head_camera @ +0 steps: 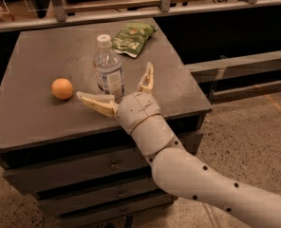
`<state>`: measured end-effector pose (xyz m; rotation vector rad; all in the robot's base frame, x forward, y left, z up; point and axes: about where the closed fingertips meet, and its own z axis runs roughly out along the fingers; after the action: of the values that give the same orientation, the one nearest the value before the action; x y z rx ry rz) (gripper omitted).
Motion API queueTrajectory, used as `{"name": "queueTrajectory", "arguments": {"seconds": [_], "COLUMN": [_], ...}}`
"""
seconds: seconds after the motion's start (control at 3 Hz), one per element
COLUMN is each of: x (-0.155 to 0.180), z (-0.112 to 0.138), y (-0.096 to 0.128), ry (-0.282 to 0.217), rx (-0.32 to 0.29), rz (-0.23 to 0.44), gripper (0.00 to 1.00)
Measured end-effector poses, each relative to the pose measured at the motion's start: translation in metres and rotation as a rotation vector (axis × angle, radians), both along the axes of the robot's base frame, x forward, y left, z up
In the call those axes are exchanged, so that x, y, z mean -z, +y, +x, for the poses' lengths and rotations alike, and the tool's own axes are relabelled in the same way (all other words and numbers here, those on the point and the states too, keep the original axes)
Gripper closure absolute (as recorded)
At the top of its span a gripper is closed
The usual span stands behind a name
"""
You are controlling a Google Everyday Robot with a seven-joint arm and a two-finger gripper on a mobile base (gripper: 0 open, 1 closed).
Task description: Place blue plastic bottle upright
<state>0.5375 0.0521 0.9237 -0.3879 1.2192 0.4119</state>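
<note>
— Where's the blue plastic bottle point(108, 72)?
— It stands upright on the dark grey counter point(41, 56), about the middle of the top, with its white cap point(103, 40) up and its label facing the camera.
— And the gripper?
— The gripper point(114, 81) is right at the bottle, on its near side, low over the counter. The pale arm point(188, 175) comes in from the lower right corner and crosses the counter's front edge.
— Has it got hold of the bottle?
— No. The fingers point(97, 102) are spread wide in a broad V with nothing clamped between them. One lies almost flat along the counter, pointing left toward the orange. The other sticks up on the bottle's right side with a clear gap between it and the bottle. The bottle stands in the mouth of that V. The root of the low finger crosses in front of the bottle's base, and I can't tell whether it touches there.
— What else is on top?
— An orange point(62, 88) sits left of the bottle, apart from it and just beyond the tip of the low finger. A green snack bag point(132, 38) lies flat behind the bottle, a little to the right near the far edge, not touching it.
— Below the top?
— Stacked drawers point(83, 167) in the front, and a speckled floor point(245, 127) off to the right
</note>
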Motion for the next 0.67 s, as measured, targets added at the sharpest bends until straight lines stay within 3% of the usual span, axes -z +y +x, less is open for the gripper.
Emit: {"name": "queueTrajectory", "arguments": {"seconds": [0.67], "x": [-0.009], "z": [-0.034], "y": [-0.042], "ry": [0.082], "rx": [0.033], "rz": [-0.091], "gripper": [0.00]}}
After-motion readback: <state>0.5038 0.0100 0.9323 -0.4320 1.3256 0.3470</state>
